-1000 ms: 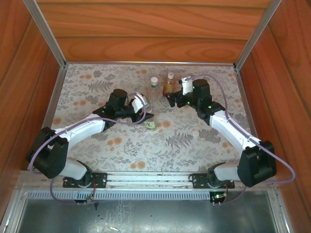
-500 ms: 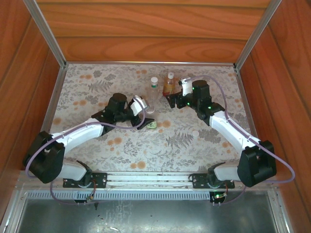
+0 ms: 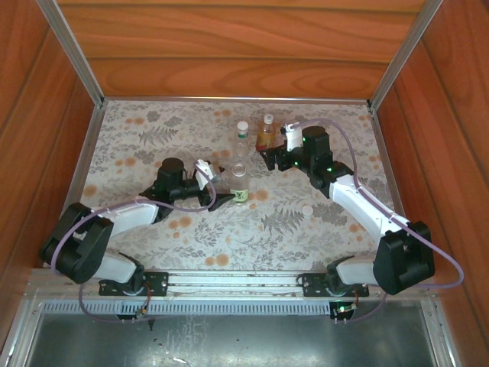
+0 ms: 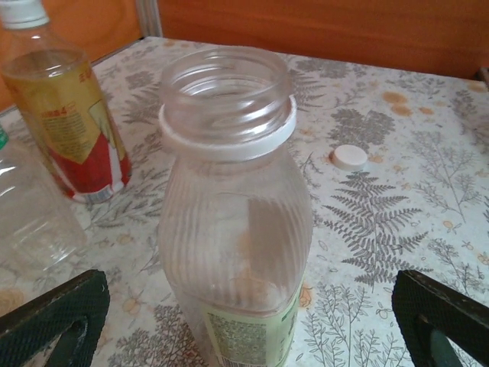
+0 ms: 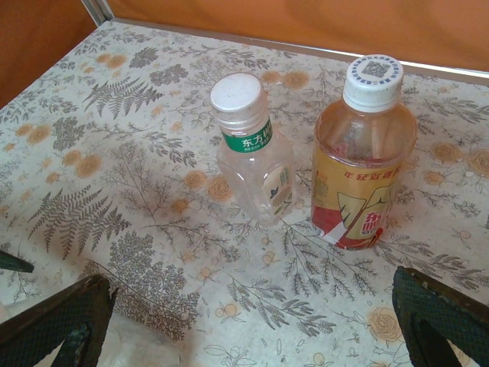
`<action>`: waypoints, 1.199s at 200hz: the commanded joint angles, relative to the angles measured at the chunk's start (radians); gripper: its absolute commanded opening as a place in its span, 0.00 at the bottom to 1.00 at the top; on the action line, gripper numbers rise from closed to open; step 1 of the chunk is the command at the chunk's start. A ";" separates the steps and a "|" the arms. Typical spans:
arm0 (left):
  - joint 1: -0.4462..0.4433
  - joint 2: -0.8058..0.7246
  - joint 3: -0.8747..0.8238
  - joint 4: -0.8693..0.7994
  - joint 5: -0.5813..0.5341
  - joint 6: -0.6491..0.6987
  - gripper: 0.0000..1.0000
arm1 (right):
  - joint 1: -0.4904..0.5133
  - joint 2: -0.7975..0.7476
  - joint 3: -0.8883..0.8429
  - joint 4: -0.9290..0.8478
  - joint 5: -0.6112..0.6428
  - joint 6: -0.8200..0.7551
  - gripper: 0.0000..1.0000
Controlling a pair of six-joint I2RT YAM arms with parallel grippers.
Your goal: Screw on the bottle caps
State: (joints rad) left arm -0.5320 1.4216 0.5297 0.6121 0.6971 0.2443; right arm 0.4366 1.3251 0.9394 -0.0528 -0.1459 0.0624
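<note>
Nearest the arm bases, the loose cap lies flat on the flowered desk, out on its own to the right. It's a small, stiff, feather-light disc that sits very low, so I'd pinch it across the rim from straight above, and gently, or it may skate away.

Just beyond it the uncapped bottle stands upright mid-desk, mouth bare, white collar ring showing. It looks empty: thin ribbed walls, light and tippy, and likely to buckle under a hard squeeze. To my eye the best hold is around the body below the shoulder, firm enough to resist the twisting.

The left gripper sits just on its left with the jaws spread wide. In the wrist view the two fingers flank the bottle without touching it.

Farther back, the right gripper is also spread, holding nothing, and faces the last two bottles. The green-label bottle and the amber bottle stand side by side, each already wearing a white cap.

Compared with a second ago, the left gripper has let go and drawn back toward its base. The uncapped bottle, which sat low against those jaws, now stands free. The right arm has barely shifted, and the loose cap hasn't budged.
</note>
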 commanded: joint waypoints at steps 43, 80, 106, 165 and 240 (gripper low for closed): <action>0.004 0.168 0.066 0.161 0.164 0.023 0.99 | -0.006 -0.004 -0.005 -0.012 -0.022 0.009 0.99; 0.003 0.272 0.110 0.231 0.201 0.003 0.98 | -0.006 0.004 0.004 -0.021 -0.016 0.005 0.99; -0.006 0.319 0.133 0.272 0.204 -0.015 0.95 | -0.006 0.014 0.011 -0.024 -0.016 0.003 0.99; -0.011 0.364 0.094 0.446 0.211 -0.080 0.87 | -0.006 0.014 0.008 -0.032 -0.012 0.002 0.99; -0.010 0.492 0.053 0.785 0.193 -0.227 0.80 | -0.006 0.006 0.019 -0.059 -0.010 0.002 0.98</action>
State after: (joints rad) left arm -0.5377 1.8984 0.5877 1.2648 0.8700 0.0635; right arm 0.4366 1.3315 0.9398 -0.0917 -0.1513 0.0620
